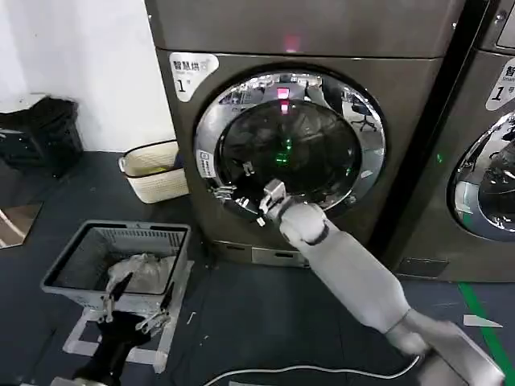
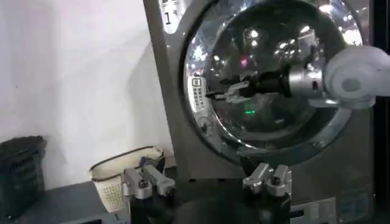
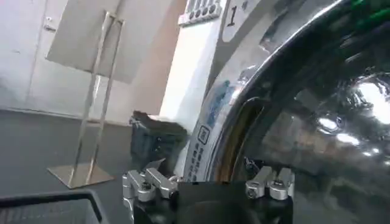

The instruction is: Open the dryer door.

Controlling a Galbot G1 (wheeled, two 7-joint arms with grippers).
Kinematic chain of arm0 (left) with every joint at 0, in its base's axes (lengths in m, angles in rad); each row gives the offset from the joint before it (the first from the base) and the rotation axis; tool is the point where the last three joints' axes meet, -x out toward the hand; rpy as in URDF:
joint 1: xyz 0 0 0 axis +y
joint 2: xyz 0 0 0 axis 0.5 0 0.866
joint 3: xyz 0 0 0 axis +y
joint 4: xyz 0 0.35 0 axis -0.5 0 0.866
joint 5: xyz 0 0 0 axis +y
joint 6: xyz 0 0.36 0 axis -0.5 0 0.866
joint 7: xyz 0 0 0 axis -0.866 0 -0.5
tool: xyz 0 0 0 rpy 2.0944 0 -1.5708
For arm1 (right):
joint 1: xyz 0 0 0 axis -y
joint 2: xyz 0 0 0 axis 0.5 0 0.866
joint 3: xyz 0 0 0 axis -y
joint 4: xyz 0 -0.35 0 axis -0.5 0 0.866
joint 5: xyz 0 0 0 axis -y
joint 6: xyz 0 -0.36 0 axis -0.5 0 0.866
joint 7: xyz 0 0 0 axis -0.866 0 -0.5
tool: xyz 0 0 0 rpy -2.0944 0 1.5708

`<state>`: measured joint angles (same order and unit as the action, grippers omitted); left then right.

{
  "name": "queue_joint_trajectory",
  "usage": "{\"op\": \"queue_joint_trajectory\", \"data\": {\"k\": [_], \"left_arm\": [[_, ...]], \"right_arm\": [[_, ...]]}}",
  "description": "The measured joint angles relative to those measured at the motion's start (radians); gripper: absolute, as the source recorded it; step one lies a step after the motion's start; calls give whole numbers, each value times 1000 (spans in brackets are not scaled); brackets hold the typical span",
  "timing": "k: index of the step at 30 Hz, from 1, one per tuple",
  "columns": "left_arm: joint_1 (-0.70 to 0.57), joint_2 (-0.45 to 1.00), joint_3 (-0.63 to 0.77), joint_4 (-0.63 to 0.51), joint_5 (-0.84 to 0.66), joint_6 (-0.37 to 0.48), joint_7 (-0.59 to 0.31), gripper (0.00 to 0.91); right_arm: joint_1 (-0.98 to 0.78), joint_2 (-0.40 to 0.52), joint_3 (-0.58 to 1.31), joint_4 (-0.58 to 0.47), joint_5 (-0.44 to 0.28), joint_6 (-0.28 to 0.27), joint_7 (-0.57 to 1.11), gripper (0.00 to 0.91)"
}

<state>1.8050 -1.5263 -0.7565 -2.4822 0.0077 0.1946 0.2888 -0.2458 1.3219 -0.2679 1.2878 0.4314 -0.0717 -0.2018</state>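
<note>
The dryer (image 1: 306,32) stands ahead, bronze-grey with a white "1" sticker (image 1: 191,72). The dryer door (image 1: 290,149) has a chrome rim and dark glass, and it lies against the dryer's front. My right gripper (image 1: 240,203) is open at the lower left of the rim, just below the small white sticker (image 1: 206,163). In the right wrist view its fingers (image 3: 146,184) stand wide apart on either side of the rim's edge (image 3: 204,146). The left wrist view has the right gripper (image 2: 216,94) beside that sticker. My left gripper (image 2: 206,181) is open and parked low by the grey basket.
A grey laundry basket (image 1: 129,233) with cloth inside sits on the floor at the left. A cream basket (image 1: 153,169) stands against the dryer's left side, with a black bin (image 1: 40,133) beyond. A second machine (image 1: 491,161) stands at the right. A white cable (image 1: 306,370) crosses the floor.
</note>
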Motion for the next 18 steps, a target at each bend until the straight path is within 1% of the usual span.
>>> {"op": "queue_joint_trajectory", "data": {"k": [11, 18], "left_arm": [[9, -3, 1, -15, 0, 0, 0, 907], [17, -3, 2, -24, -1, -1, 1, 907]], "right_arm": [[39, 55, -16, -89, -3, 12, -21, 907], [62, 83, -18, -145, -5, 31, -57, 907]]}}
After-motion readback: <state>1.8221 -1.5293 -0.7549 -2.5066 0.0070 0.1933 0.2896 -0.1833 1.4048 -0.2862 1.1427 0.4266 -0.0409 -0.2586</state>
